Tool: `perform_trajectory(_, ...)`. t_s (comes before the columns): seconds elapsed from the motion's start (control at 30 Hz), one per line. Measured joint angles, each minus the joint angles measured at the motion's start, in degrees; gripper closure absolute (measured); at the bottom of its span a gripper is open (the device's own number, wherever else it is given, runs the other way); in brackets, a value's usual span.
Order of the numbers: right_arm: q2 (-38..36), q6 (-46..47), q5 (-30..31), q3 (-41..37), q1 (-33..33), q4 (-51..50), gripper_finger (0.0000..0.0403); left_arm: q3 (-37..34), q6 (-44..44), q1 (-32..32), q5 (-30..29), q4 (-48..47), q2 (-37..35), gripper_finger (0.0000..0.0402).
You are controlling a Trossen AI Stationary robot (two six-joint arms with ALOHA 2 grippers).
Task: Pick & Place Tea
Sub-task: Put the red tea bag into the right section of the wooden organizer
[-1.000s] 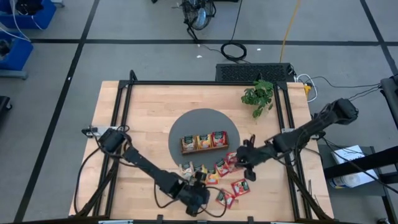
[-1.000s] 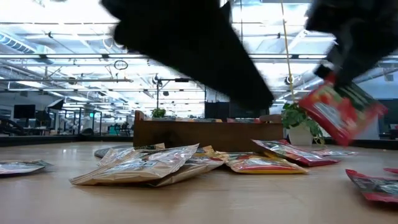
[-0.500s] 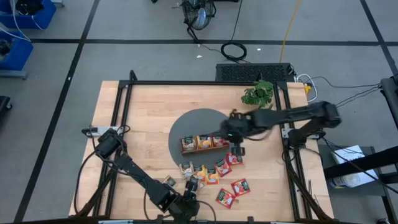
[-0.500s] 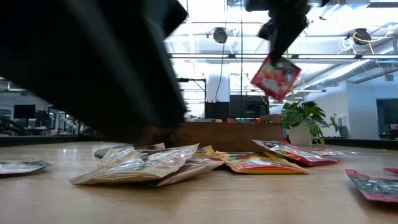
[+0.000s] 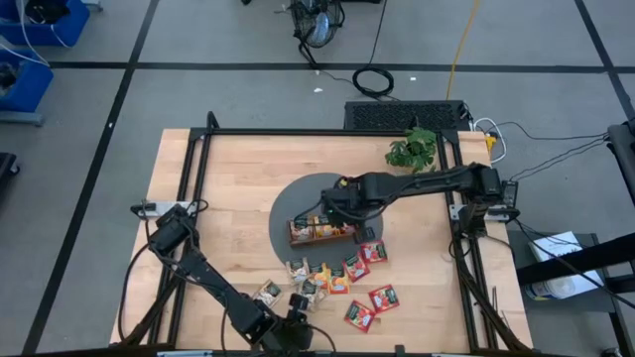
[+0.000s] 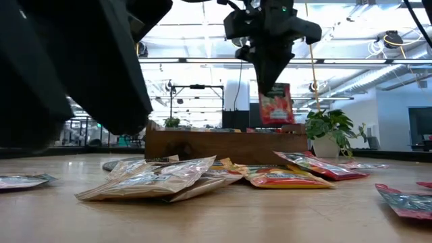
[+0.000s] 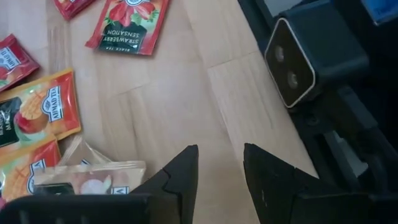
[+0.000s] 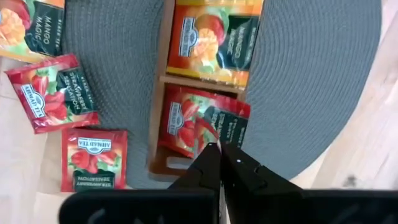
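Nearest the table's front edge, the left gripper (image 5: 296, 333) is hovering with its jaws spread and pinching nothing; its wrist view is showing bare wood between the fingers (image 7: 177, 180) and the low camera unit (image 7: 306, 53) just beyond. Close by, a tan sachet (image 5: 267, 292) is lying alone on the table (image 5: 218, 198).

Next out, the loose tea sachets (image 5: 337, 283) are lying scattered flat on the wood: orange mango ones (image 7: 46, 109), red strawberry ones (image 5: 383, 297) and pale tan ones (image 6: 152, 181), some overlapping, none yet sorted. Roughly a dozen are remaining here, so most of the task is judged to be outstanding.

Farther on, the right gripper (image 5: 349, 210) is reaching over the wooden tray (image 5: 294, 233), which is resting on the round grey mat (image 5: 298, 195). Its jaws are pressed together on the top edge of a red sachet (image 6: 275, 104), which is hanging upright above the tray's red compartment (image 8: 186, 134). That compartment is already holding red sachets, and the neighbouring one is holding an orange sachet (image 8: 214, 40); the third is holding pale tan sachets. The step in hand appears to be lowering and releasing the red sachet into its compartment.

Farthest back, a potted plant (image 5: 413, 151) is standing near the table's rear right corner.
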Motion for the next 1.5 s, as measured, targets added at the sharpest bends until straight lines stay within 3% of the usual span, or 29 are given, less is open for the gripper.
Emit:
perform_trajectory(0.33,-0.02,-1.36,-0.17,-0.2,-0.67,2.1,0.0403,0.01,-4.69,-0.15,-1.72,-0.15,-0.03,0.0268)
perform_trajectory(1.07,-0.05,-1.12,-1.68,-13.89,-1.45,13.79,0.0402,0.04,-4.44,-0.43,-2.72,-0.22,-0.04,0.0268)
perform_trajectory(1.5,-0.05,2.81,-1.66,-14.19,-1.4,16.52,0.0307,0.04,-3.31,-0.45,-3.82,-0.22,-0.04,0.0268)
